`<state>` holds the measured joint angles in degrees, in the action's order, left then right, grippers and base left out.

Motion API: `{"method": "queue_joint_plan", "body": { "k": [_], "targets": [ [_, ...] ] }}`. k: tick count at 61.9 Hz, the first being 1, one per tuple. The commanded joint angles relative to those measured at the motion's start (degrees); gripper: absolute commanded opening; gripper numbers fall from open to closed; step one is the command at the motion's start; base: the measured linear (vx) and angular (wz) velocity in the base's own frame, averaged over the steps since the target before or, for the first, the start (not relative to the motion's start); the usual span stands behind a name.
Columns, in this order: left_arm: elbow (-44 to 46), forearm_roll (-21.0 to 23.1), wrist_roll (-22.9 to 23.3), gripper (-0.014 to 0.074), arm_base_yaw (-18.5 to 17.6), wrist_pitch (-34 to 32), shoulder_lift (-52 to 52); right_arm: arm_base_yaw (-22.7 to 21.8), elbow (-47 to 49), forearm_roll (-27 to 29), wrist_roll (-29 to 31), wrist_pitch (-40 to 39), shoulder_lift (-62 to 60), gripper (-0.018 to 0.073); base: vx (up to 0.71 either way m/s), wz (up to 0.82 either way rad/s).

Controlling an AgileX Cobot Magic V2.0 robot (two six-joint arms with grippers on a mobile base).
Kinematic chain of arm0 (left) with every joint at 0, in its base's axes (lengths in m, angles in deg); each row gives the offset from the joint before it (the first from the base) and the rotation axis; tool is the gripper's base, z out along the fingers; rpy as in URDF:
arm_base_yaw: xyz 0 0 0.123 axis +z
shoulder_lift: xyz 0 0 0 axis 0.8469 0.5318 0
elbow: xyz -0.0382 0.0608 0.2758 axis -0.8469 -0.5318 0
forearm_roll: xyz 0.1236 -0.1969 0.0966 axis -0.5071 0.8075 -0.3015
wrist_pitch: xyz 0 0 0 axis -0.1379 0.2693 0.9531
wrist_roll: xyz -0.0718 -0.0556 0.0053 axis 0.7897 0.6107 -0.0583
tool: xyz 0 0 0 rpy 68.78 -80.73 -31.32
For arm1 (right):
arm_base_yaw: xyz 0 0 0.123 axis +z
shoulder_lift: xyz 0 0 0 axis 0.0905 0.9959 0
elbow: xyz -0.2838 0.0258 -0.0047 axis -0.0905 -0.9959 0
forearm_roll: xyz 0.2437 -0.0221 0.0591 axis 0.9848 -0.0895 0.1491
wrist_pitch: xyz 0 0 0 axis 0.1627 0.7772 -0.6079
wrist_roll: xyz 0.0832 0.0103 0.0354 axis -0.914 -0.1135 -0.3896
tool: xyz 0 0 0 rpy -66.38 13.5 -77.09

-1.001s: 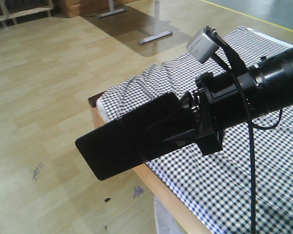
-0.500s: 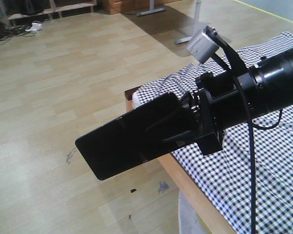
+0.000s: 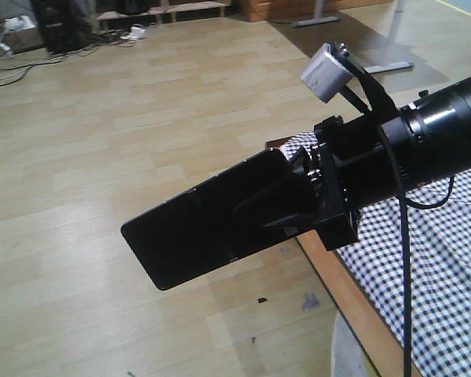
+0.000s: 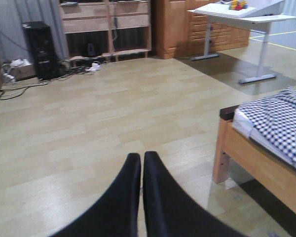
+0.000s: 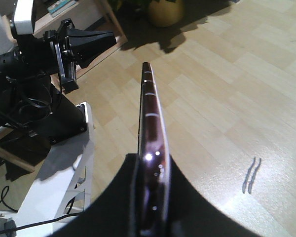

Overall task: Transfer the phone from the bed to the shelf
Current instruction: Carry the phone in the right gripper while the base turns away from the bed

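There is one large, flat, glossy black phone (image 3: 192, 236), one black-and-white checked bed (image 3: 455, 259), and one pale-wood shelf unit (image 4: 108, 24) at the far wall. The right gripper (image 3: 279, 206) is narrowed onto the phone's near end and holds it in the air over the plank floor (image 3: 102, 118), beyond the bed's corner. The left gripper (image 4: 141, 159) has its fingers pressed together and holds nothing.

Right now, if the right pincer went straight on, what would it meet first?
Nothing close: past the right pincer and its flat black glossy phone lies open pale wood-plank floor, likely met first; depth is unclear.
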<state>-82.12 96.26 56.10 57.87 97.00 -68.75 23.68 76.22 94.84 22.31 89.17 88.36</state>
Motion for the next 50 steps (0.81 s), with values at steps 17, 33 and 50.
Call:
{"method": "queue_joint_plan", "body": {
  "k": [17,33,50],
  "targets": [
    [-0.1,0.6,0.2,0.0001,-0.2,-4.3,-0.3,0.1,1.5,5.0,0.2,3.3,-2.0,-0.0004,-0.06,0.37],
    [-0.1,0.6,0.2,0.0001,-0.2,-4.3,-0.3,0.1,1.5,5.0,0.2,3.3,-2.0,-0.0004,-0.04,0.33],
    [-0.1,0.6,0.2,0.0001,-0.2,-4.3,-0.3,0.1,1.5,5.0,0.2,3.3,-2.0,-0.0004,-0.01,0.21]
  ]
}}
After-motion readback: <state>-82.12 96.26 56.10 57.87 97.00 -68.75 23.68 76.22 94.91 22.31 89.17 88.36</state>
